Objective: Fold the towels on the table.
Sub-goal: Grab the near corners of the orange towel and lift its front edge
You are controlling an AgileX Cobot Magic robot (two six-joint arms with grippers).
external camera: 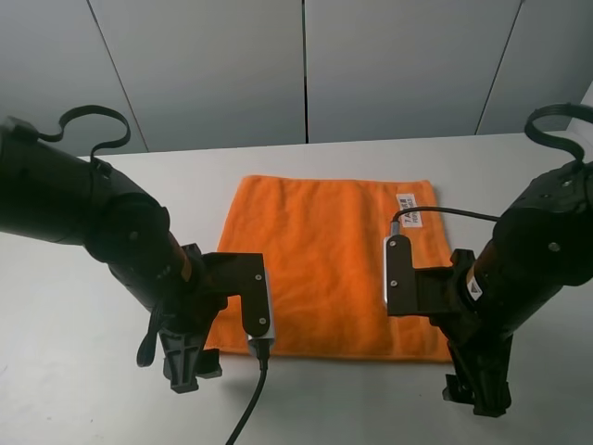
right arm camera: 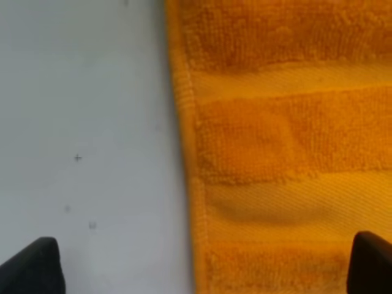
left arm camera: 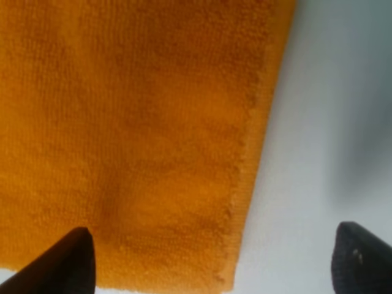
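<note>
Nearest, we list left gripper (external camera: 190, 363) and right gripper (external camera: 480, 389), both splayed wide, grasping nothing, one at each near corner of the orange towel (external camera: 324, 260). Beyond, we log it flat on the white table (external camera: 519, 171), white label (external camera: 409, 210) at its far right corner.

Wall: grey panels (external camera: 213, 65) are seen behind the table, filling the upper part of the exterior high view.
Seams: the panels are divided by thin dark lines (external camera: 305, 69), one upright at the middle, the others slanted at either side.
Furniture: a smooth white table (external camera: 74, 306) is set before the wall.
Light: soft and even; only faint shadows are cast on the table top.
</note>
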